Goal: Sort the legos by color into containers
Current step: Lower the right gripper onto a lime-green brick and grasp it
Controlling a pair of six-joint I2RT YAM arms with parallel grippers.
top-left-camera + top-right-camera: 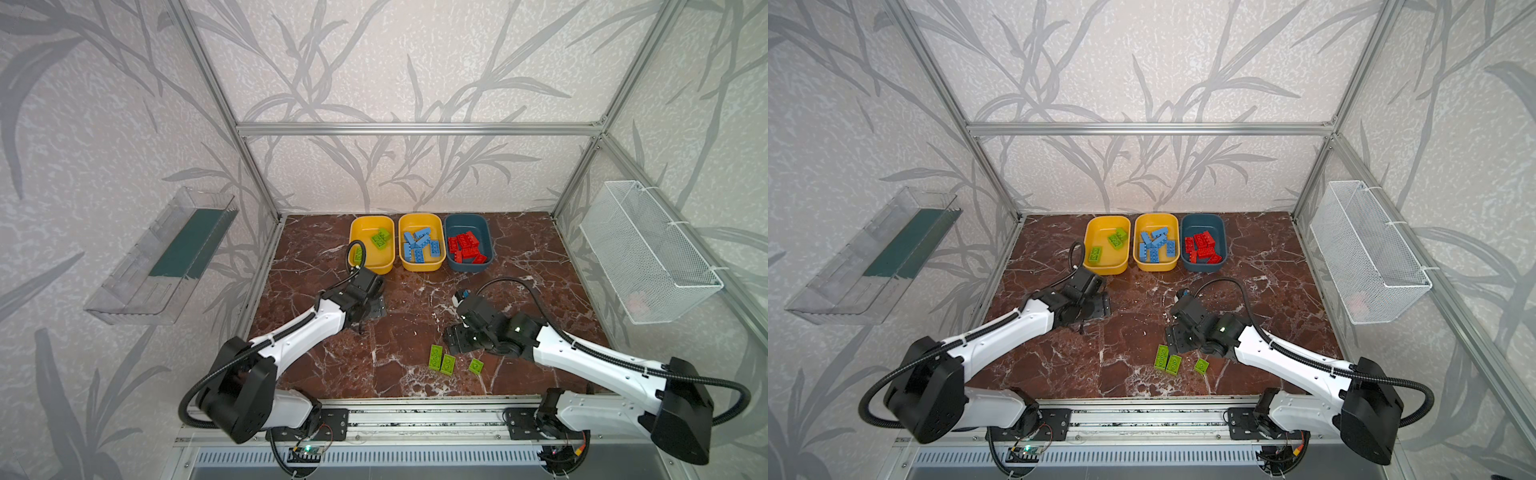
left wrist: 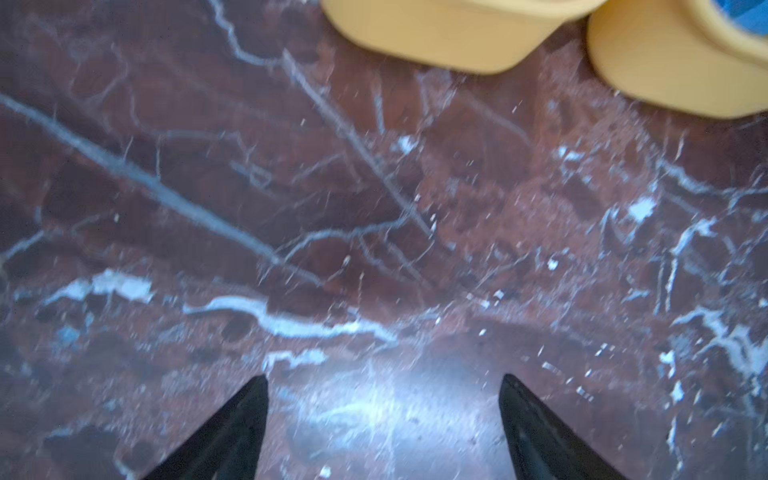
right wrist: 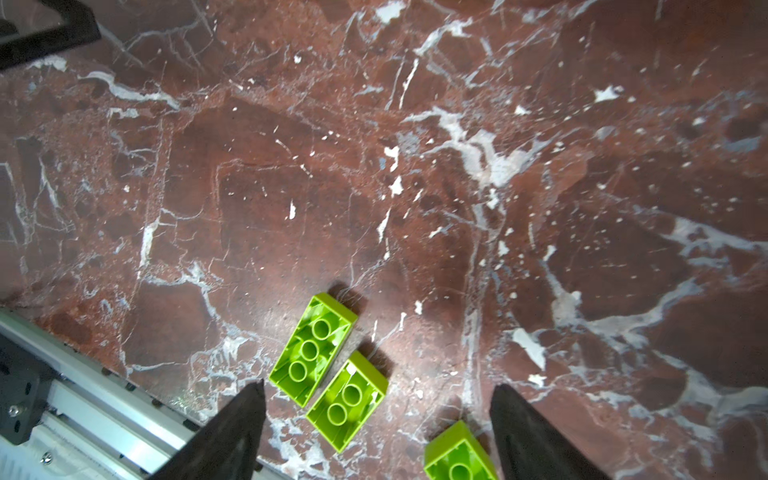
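The brown marble counter [image 1: 415,299] carries three tubs along the back: the left yellow tub [image 1: 358,266] takes green, the middle yellow tub [image 1: 419,267] blue, the dark blue tub [image 1: 469,268] red. The left gripper [image 2: 383,376] hangs spread and empty beside the yellow tubs. The right gripper [image 3: 379,384], spread and empty, hovers over three green legos [image 3: 313,347] near the front, hollow sides up. Two lie almost touching, so the lone small brick [image 3: 457,453] looks the cleaner pick: centre first, then close squarely on its walls.
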